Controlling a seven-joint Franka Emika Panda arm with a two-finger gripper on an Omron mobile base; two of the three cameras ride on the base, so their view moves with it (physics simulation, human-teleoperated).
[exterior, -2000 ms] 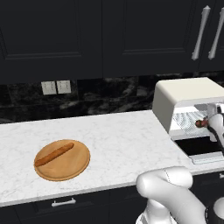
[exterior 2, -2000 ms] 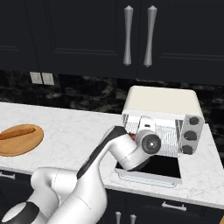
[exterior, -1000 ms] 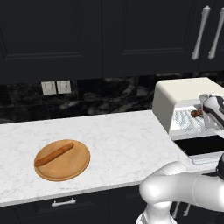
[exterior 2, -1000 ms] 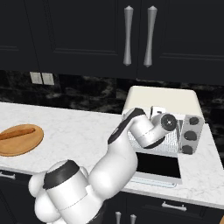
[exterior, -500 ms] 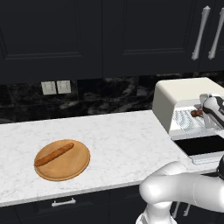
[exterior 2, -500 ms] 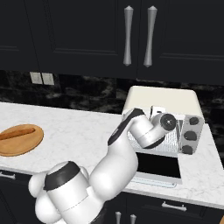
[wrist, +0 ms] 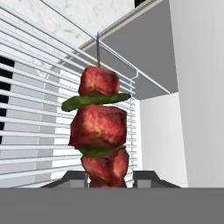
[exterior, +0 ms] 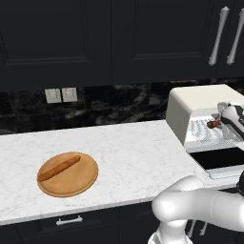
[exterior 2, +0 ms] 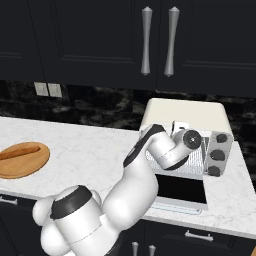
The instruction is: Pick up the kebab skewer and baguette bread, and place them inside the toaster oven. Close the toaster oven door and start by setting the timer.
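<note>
- Reaching into the open toaster oven [exterior: 190, 107] at the right end of a white marble counter [exterior: 133, 152], the robot's gripper [wrist: 107, 178] sits just above the oven's wire rack [wrist: 39, 131].
- In the hand view, the kebab skewer [wrist: 100, 131], with dark red meat chunks and green slices on a thin stick, stands between the two dark fingertips [wrist: 72, 177]. The tips sit close on either side of its lowest chunk; whether they are pinching it or have let go cannot be told.
- In the left base view the skewer shows as a small reddish shape over the rack, right beside the hand.
- The toaster oven door [exterior 2: 180, 192] lies folded down flat in front of the oven, dark glass facing up.
- The baguette bread [exterior: 58, 168] lies on a round wooden board [exterior: 71, 183] near the left end of the counter, well apart from the oven.
- Dark cabinets [exterior 2: 100, 45] with silver handles hang above.
</note>
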